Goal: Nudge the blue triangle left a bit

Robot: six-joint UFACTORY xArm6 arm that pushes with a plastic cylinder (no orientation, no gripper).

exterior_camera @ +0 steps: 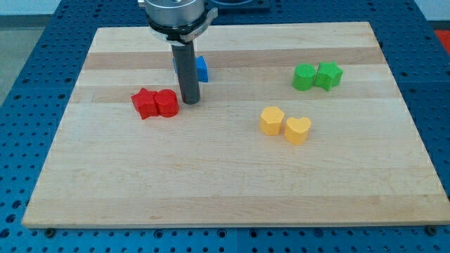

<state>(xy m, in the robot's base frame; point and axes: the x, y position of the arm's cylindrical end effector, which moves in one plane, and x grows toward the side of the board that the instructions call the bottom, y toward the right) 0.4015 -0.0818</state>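
Observation:
My dark rod comes down from the view's top, and my tip (190, 102) rests on the board just right of the red blocks. A blue block (202, 69) sits behind the rod, above and slightly right of my tip; the rod hides most of it, so its shape is unclear. A red star (145, 103) and a red cylinder (166, 103) sit touching, immediately left of my tip.
The wooden board (225, 176) lies on a blue surface. A green cylinder (304, 77) and a green star block (328, 75) sit together at the upper right. Two yellow blocks, one hexagon (272, 120) and one heart (297, 130), sit right of centre.

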